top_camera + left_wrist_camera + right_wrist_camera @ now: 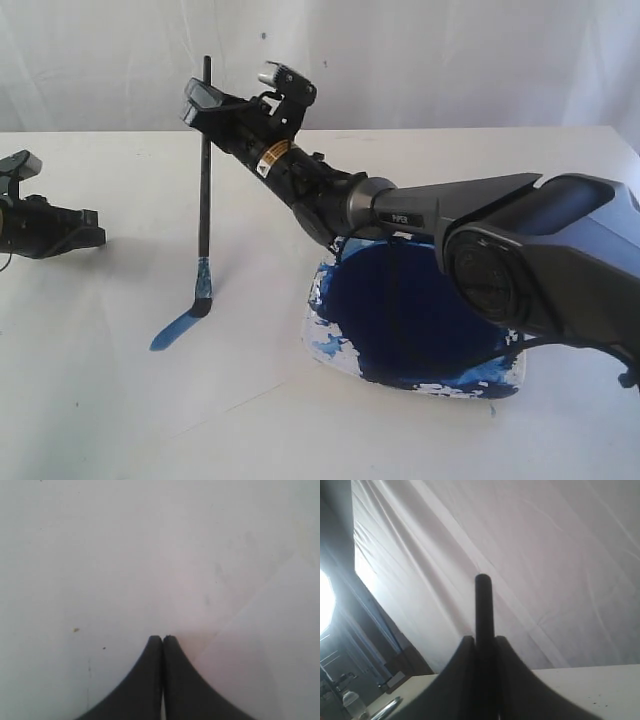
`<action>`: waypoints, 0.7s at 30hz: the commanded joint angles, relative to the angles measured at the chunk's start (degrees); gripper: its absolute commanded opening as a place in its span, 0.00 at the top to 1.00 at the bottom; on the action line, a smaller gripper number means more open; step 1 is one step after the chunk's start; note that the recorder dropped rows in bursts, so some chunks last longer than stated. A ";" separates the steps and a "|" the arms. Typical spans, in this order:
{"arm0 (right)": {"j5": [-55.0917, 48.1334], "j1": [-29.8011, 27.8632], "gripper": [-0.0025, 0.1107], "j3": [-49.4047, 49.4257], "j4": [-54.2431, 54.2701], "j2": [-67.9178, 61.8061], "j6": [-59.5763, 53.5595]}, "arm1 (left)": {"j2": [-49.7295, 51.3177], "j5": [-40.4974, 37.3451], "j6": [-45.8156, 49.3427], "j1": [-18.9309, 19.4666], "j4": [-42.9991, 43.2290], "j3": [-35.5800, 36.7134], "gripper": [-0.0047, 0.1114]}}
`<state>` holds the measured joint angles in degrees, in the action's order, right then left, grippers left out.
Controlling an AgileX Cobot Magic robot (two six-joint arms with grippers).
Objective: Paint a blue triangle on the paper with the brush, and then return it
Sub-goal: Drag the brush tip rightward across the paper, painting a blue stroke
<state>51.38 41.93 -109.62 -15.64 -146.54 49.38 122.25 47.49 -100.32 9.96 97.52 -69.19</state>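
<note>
Exterior view: right pincer (205,108) clenched on upright brush (205,200), bristle tip pressed to white surface (100,400) beside paint dish (500,385); only first stroke of blue triangle (172,332) laid; remaining sides, brush return outstanding. Left pincer (162,639) closed, empty, well apart

White table (100,400), dish (325,348) of dark navy paint (420,310), white curtain (450,60) behind

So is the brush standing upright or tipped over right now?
Upright: the brush stands nearly vertical in the right gripper, bristles down at a short blue stroke.
</note>
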 commanded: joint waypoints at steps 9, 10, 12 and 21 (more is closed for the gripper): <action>-1.11 -5.74 0.98 0.07 -2.00 0.10 -3.08 | 0.31 -3.80 0.13 0.10 2.03 0.44 0.96; -1.11 -5.95 0.98 0.07 -2.00 0.10 -3.08 | 0.31 -3.80 0.13 0.10 2.03 0.44 0.96; -1.11 -6.64 0.98 0.07 -2.00 0.10 -3.08 | 0.31 -3.80 0.13 0.10 2.03 0.44 0.96; -0.61 -7.66 0.98 0.07 -1.89 0.10 -2.92 | 0.31 -3.80 0.13 0.10 2.03 0.44 0.96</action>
<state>50.79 34.78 -109.62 -15.73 -146.54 48.44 122.25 47.36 -100.32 9.96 97.41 -69.19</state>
